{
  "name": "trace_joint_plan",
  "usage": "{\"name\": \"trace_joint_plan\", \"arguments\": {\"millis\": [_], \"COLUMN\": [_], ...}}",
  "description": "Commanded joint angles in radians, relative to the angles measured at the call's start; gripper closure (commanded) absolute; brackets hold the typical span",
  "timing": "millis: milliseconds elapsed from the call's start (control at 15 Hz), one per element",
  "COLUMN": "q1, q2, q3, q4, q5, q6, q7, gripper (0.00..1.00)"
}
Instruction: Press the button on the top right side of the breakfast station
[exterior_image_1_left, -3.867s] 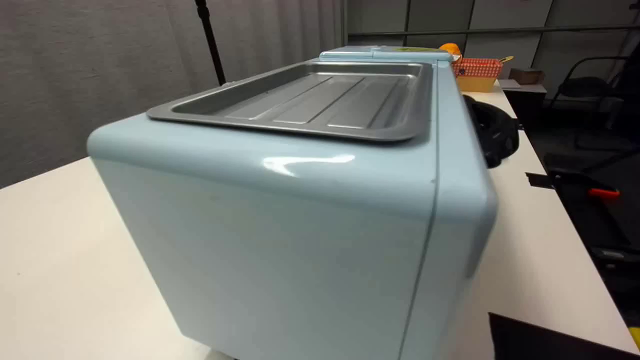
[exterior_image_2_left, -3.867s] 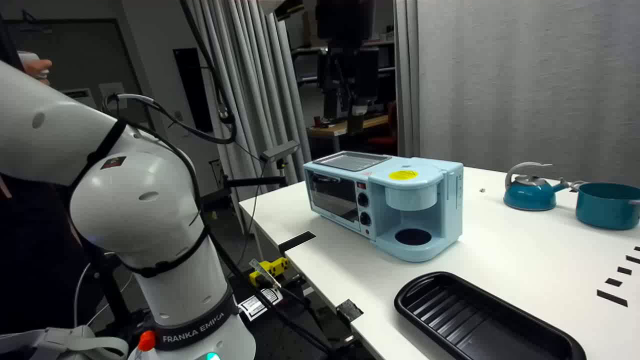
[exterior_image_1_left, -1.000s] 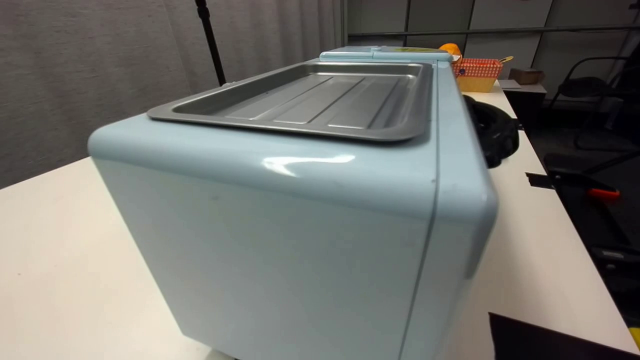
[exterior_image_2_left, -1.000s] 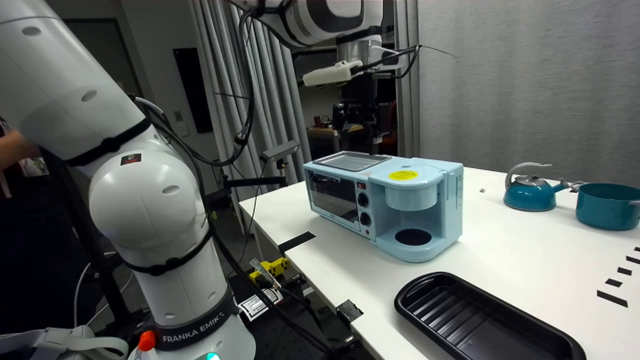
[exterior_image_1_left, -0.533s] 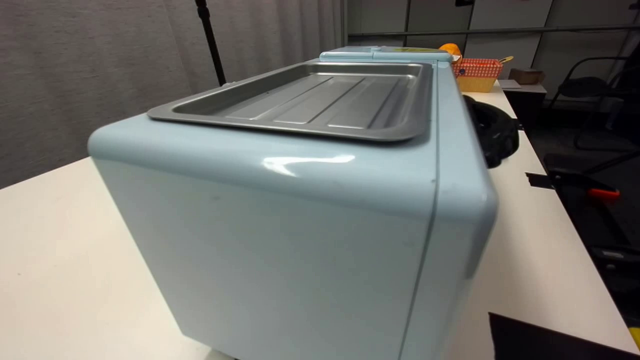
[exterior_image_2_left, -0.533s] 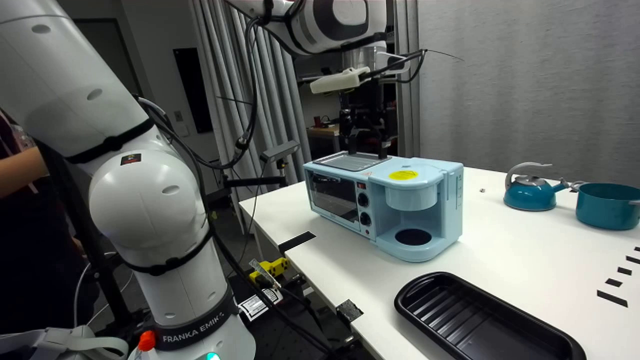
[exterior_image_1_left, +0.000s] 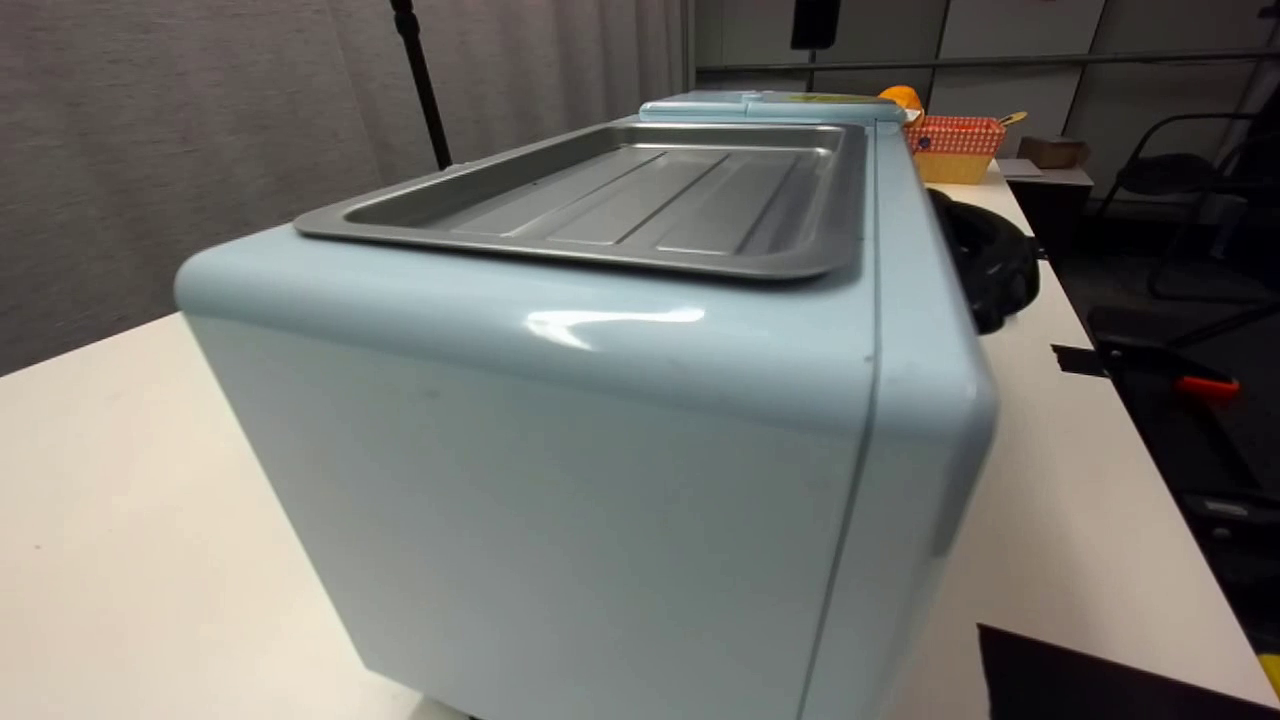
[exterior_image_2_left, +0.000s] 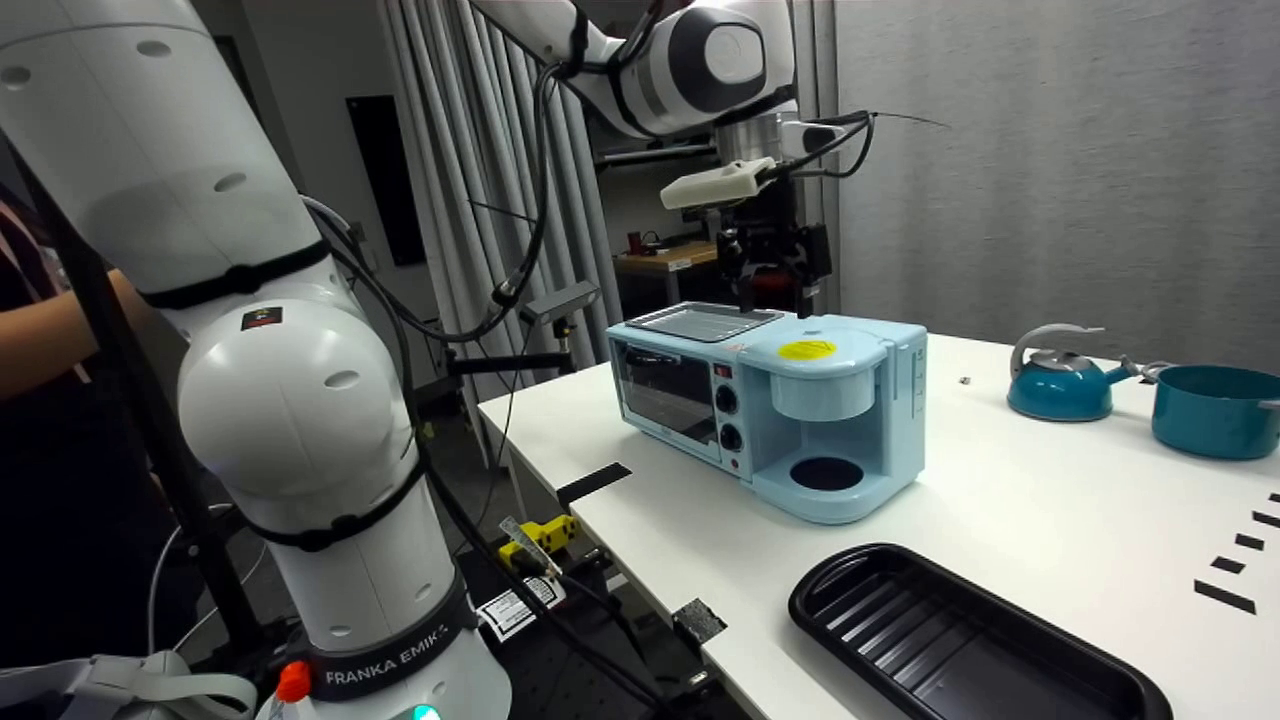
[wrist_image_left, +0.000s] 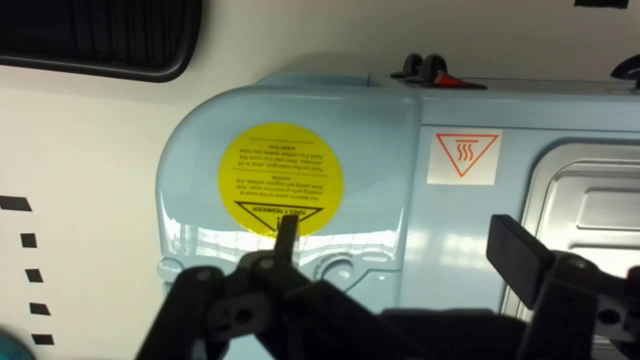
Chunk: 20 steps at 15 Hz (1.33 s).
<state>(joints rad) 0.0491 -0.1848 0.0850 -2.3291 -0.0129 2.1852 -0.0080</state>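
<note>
The pale-blue breakfast station (exterior_image_2_left: 700, 352) stands on the white table, with its grey tray (exterior_image_1_left: 680, 195) set in the top. It fills much of an exterior view (exterior_image_1_left: 560, 480). In the wrist view I see its top (wrist_image_left: 370, 125) from above, with a yellow label (wrist_image_left: 280, 175). A round raised button (wrist_image_left: 338, 270) shows beside the left finger, partly hidden by it. My gripper (exterior_image_2_left: 776, 303) hangs fingers down above the station's top, behind the yellow label. In the wrist view its fingers (wrist_image_left: 397, 245) are wide apart with nothing between them.
A black ridged pan (exterior_image_2_left: 970, 640) lies near the table's front edge; it also shows in the wrist view (wrist_image_left: 100, 35). A teal kettle (exterior_image_2_left: 1060, 388) and a teal pot (exterior_image_2_left: 1215, 410) stand at the right. A checked basket (exterior_image_1_left: 955, 150) is behind the station in an exterior view.
The arm has come down into view above the station, then moved right, from over the grey tray toward the yellow-label end. A dark fingertip-like shape has entered at the top of an exterior view. The station has not moved.
</note>
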Motion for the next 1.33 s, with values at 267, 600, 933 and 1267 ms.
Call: {"name": "trace_joint_plan", "arguments": {"millis": [267, 600, 933, 1267], "q1": [-0.004, -0.002, -0.001, -0.002], "q2": [0.100, 0.120, 0.131, 0.135], "q3": [-0.013, -0.015, -0.016, -0.015], "q4": [0.125, 0.152, 0.165, 0.171], "q5": [-0.038, -0.032, -0.028, -0.040], "q6": [0.021, 0.013, 0.008, -0.003], "q7": [0.051, 0.055, 0.056, 0.081], "gripper": [0.28, 0.67, 1.00, 1.00]}}
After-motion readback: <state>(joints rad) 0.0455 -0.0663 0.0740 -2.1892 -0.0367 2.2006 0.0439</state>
